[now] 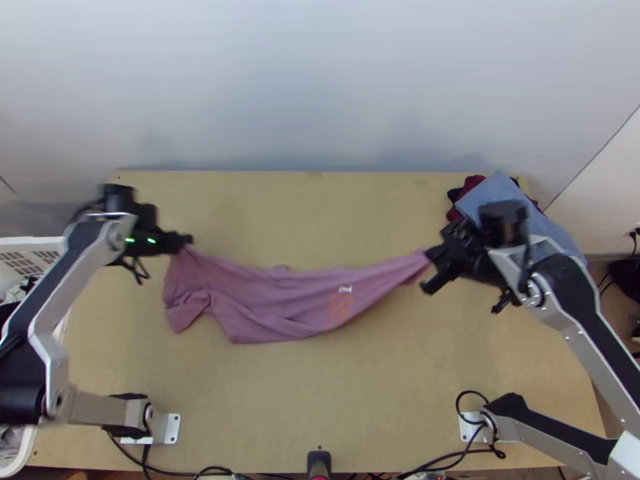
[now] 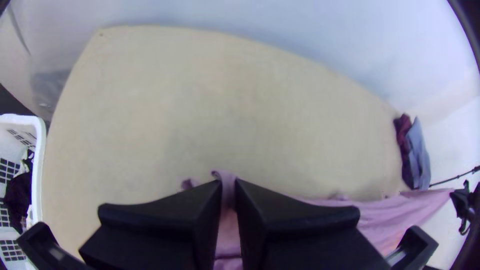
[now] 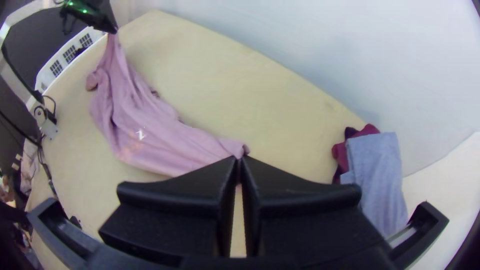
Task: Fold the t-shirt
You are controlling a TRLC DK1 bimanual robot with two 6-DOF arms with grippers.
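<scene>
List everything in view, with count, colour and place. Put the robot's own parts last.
t-shirt: one, mauve-pink, bunched lengthwise between the two tools, print on its front
table: one, light wood, under the work
blue cloth: one, at the table's far right corner
dark red cloth: at least one, partly under the blue cloth
basket: one, white, by the table's left side
dark cloth: count unclear, in the basket
cables: several, black, along the near edge
wall: one, pale, beyond the table
arms: two, silver and black, left and right
left tool, right tool: two, black, each gripping an end of the t-shirt
</scene>
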